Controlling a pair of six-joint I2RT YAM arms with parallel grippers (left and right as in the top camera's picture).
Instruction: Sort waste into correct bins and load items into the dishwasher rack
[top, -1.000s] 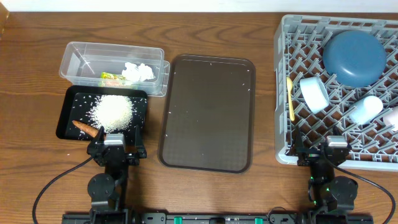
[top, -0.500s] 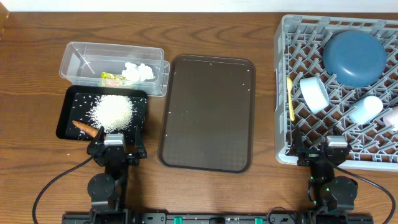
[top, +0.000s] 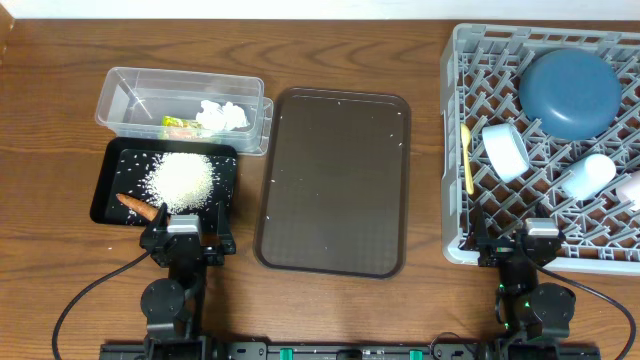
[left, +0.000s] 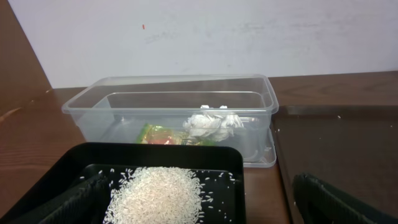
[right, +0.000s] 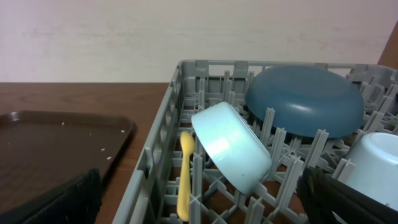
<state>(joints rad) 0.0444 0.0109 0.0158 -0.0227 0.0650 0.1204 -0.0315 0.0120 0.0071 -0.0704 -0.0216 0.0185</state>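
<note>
Two gaping open, empty: left end effector, right end effector, at counter's near edge. Plate, bowl, spoon sitting in rack at right edge; probably stiff, light, slippery, rim pinch suiting. Rice lying loose in black tray.

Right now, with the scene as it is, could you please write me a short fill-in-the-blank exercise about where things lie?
1. The crumpled tissue lies inside the ____ plastic tub.
2. The rice pile sits in the ____ tray.
3. Inside the grey rack, the yellow spoon lies just left of the tilted ____.

Missing words: clear; black; bowl.
</note>
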